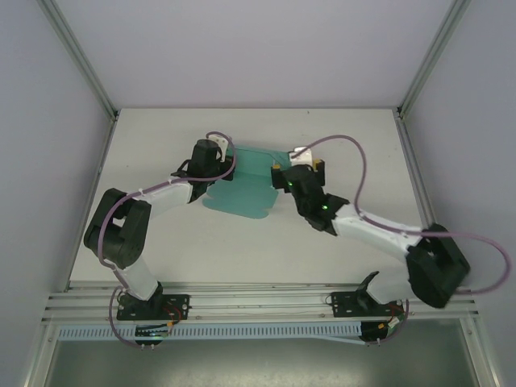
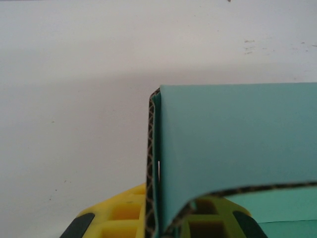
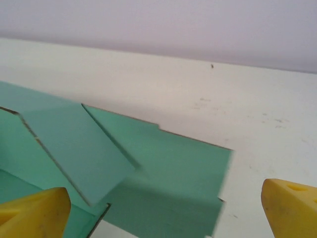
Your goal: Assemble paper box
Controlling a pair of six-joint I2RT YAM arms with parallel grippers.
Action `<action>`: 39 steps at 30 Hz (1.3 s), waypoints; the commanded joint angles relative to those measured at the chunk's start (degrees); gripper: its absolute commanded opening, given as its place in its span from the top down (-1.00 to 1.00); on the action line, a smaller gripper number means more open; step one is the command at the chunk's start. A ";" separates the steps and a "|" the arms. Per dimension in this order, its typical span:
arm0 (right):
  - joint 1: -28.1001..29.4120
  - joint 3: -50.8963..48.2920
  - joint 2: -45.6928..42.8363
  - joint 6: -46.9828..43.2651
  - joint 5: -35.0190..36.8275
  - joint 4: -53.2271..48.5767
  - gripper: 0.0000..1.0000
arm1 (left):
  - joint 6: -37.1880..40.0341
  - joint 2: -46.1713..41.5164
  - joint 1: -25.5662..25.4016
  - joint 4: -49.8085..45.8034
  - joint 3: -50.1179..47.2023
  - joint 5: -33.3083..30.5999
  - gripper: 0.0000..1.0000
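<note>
Pinching a folded flap of the paper box (image 1: 242, 184) in my left hand (image 2: 163, 220), right hand (image 3: 163, 208) wide, near the far edge of the bench (image 1: 339, 266); pulling hard could tear the card.

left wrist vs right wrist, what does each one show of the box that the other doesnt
Left wrist: the left hand shut on a folded-up edge of the paper box, whose dark zigzag cut edge is seen close up. Right wrist: the right hand open over the sheet's flaps and notches. Both: teal card lying on the white table.
</note>
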 commanded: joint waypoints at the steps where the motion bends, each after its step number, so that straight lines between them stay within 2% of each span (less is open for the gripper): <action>1: -3.79 -3.10 -7.30 4.55 -2.61 -4.86 -0.98 | -1.30 0.14 0.21 0.19 1.38 1.58 1.00; 3: -10.41 -4.01 -11.16 10.37 -7.87 -10.29 -0.98 | -1.11 -0.31 0.29 0.47 0.94 2.45 1.00; 6: -18.19 -6.01 -14.25 13.91 -15.08 -12.75 -0.98 | -1.09 -0.50 0.50 1.15 0.15 3.50 1.00; 9: -22.51 -4.97 -13.44 14.29 -18.98 -15.43 -0.98 | -0.93 -2.42 0.56 2.40 -0.80 4.97 1.00; 13: -25.12 -2.10 -7.05 12.99 -21.87 -17.21 -0.98 | -0.74 -3.34 0.56 2.99 -1.31 5.92 1.00; 16: -25.45 1.15 -0.54 11.36 -27.38 -17.39 -0.97 | -0.74 -3.62 0.52 3.55 -1.80 5.65 1.00; 19: -25.23 4.03 4.53 8.76 -36.49 -15.75 -0.97 | -0.47 -3.87 0.56 3.73 -2.21 5.61 1.00; 22: -24.84 4.91 6.37 6.69 -46.80 -12.05 -0.84 | -0.54 -3.80 0.56 4.08 -2.59 4.72 1.00; 25: -23.89 4.07 5.72 5.98 -52.70 -8.99 -0.82 | -0.53 -3.10 0.56 3.29 -1.98 3.38 1.00; 30: -21.00 3.71 5.17 3.87 -57.87 -8.19 -0.81 | -0.93 -1.50 0.51 1.48 -0.23 2.04 1.00; 36: -16.58 6.02 7.98 0.37 -60.19 -8.00 -0.80 | -0.54 -1.11 0.56 1.61 -0.07 1.73 1.00; 39: -16.33 7.63 10.97 0.65 -60.98 -6.34 -0.68 | -0.30 -1.24 0.56 2.19 -0.43 3.38 1.00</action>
